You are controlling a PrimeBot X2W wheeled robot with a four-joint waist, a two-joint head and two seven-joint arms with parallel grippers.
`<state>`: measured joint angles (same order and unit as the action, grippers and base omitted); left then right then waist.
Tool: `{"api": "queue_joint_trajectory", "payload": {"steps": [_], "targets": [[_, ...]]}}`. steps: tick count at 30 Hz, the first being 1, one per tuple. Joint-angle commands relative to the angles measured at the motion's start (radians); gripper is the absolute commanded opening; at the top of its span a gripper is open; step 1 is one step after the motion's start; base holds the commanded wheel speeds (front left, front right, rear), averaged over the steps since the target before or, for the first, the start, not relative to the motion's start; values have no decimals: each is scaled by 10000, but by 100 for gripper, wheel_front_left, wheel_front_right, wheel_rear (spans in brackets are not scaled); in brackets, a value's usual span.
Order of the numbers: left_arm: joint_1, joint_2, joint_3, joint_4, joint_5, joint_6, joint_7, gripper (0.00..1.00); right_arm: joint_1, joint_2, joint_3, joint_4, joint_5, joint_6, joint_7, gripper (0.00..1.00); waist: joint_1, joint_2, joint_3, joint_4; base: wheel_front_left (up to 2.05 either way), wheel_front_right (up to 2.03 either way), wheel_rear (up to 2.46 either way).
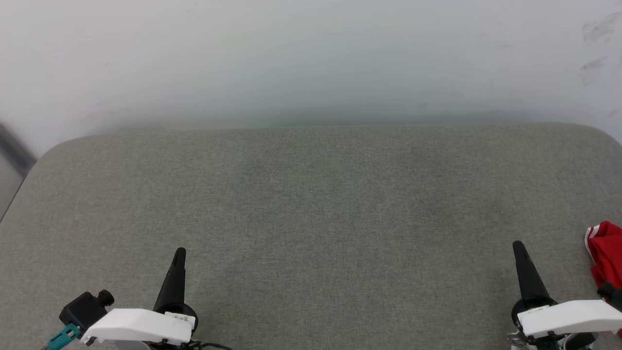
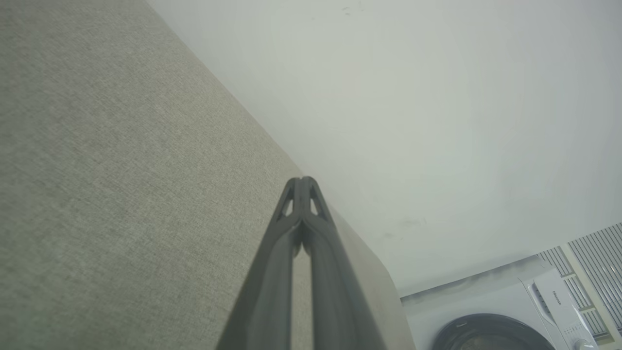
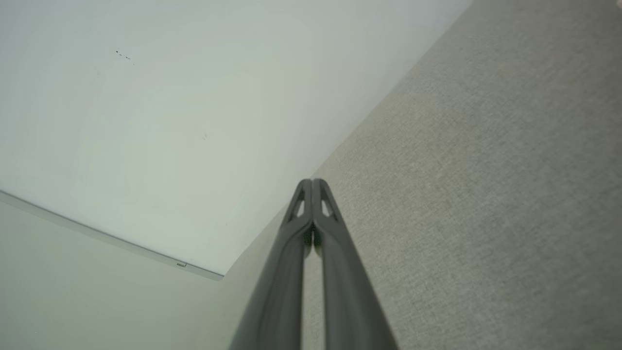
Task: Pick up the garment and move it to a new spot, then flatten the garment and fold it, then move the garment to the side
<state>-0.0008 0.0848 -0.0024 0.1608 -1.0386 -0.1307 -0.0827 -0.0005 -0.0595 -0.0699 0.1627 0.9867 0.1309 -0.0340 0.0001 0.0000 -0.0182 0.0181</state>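
The garment [image 1: 605,260], red with a bit of white striped trim, lies bunched at the right edge of the head view, mostly cut off by the frame. My right gripper [image 1: 518,247] stands to its left, apart from it, shut and empty; its wrist view shows the tips [image 3: 312,183] pressed together over the cushion. At the lower left my left gripper [image 1: 180,253] is likewise shut on nothing, tips [image 2: 302,181] meeting in its own wrist view.
A wide grey-green fabric cushion [image 1: 311,209] spreads before me, backed by a pale wall [image 1: 311,58]. A white washing machine [image 2: 495,316] stands beyond the cushion's end in the left wrist view.
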Motion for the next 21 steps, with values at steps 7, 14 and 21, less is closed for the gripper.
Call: {"api": "queue_joint_trajectory", "payload": {"steps": [7,14,21], "targets": [[-352,49,121,47,-893,0,230,0,-393,-20,-68,42,935,0,209,0,-1,0,21,-17,0,0,0],[-444,34,215,147,-1590,0,426,0,-506,-12,-106,144,1662,-1,374,0,-1,0,41,-35,0,0,0],[-560,16,302,249,-2246,0,616,0,-583,-3,-146,245,2350,-1,532,0,-1,0,61,-52,0,0,0]]}}
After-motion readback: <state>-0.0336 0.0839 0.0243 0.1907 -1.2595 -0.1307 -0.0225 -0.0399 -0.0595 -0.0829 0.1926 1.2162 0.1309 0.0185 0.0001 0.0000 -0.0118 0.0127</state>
